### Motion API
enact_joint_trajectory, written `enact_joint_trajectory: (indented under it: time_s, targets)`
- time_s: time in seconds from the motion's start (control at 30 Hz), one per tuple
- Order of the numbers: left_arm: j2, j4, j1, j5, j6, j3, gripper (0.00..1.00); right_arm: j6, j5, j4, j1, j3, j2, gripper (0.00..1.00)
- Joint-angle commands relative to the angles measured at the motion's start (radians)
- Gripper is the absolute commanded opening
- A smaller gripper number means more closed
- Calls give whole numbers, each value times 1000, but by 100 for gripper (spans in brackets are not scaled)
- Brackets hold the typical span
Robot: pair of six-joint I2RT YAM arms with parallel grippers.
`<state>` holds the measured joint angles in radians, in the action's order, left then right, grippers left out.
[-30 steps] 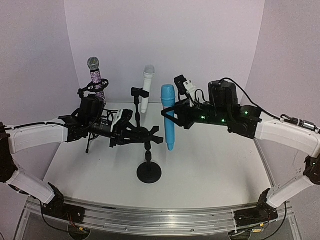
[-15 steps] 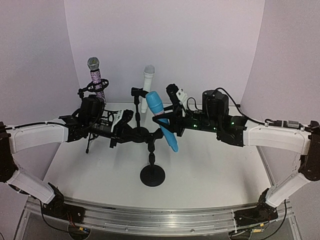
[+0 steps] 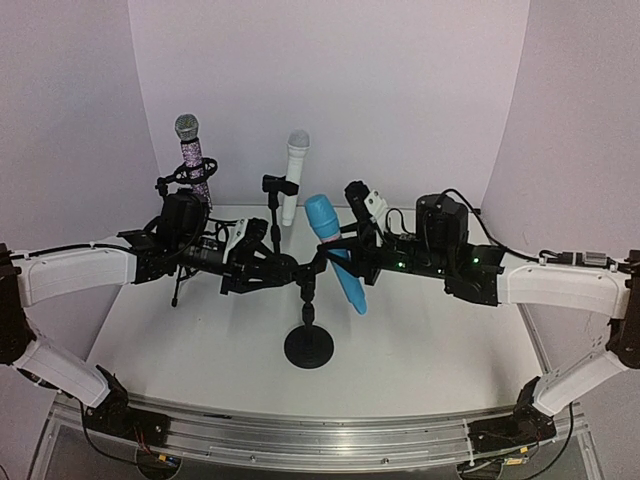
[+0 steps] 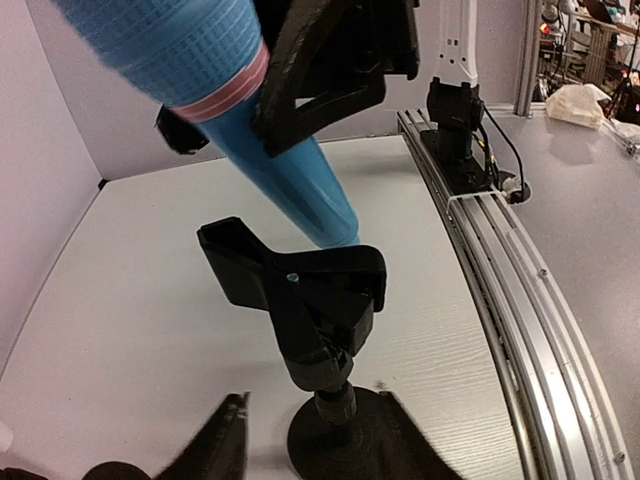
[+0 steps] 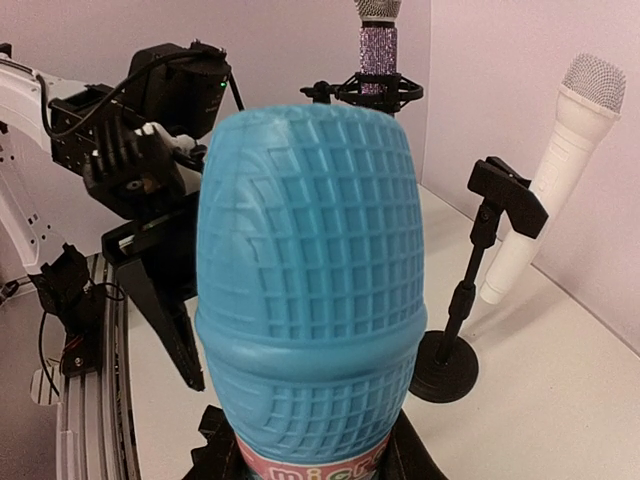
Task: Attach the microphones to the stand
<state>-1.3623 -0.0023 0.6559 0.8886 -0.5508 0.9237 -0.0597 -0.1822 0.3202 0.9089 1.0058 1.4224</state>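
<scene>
One light blue microphone [image 3: 334, 252] is clamped in the right end effector [image 3: 350, 256] above the surface. It is tilted, head up-left and tail down-right, and hangs just right of the front stand's clip [image 3: 306, 268]. The left end effector [image 3: 266, 270] meets that stand from the left; whether it grips there I cannot tell.

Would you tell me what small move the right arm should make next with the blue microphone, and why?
Probably ease the right gripper down and toward the clip of the middle stand, so that the light blue microphone slides into the clip. The microphone is gripped and tilted, its handle lies just beyond the clip, and the clip is empty.
</scene>
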Motion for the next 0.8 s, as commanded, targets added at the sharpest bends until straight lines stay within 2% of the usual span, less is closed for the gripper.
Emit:
enact_joint_trajectory:
  time_s: [0.0, 0.1, 0.2, 0.43, 0.77]
  targets:
    - [42, 9, 4, -34, 44, 46, 58, 33, 1, 20, 4, 2, -52, 0]
    - [62, 38, 7, -82, 146, 18, 72, 77, 4, 11, 5, -33, -68, 0]
    - [99, 85, 17, -115, 211, -39, 78, 134, 25, 6, 22, -91, -87, 0]
    - [104, 120, 37, -135, 228, -66, 78, 196, 85, -11, 83, -166, -88, 0]
    - [83, 152, 73, -146, 258, -59, 80, 248, 60, 151, 128, -142, 61, 0]
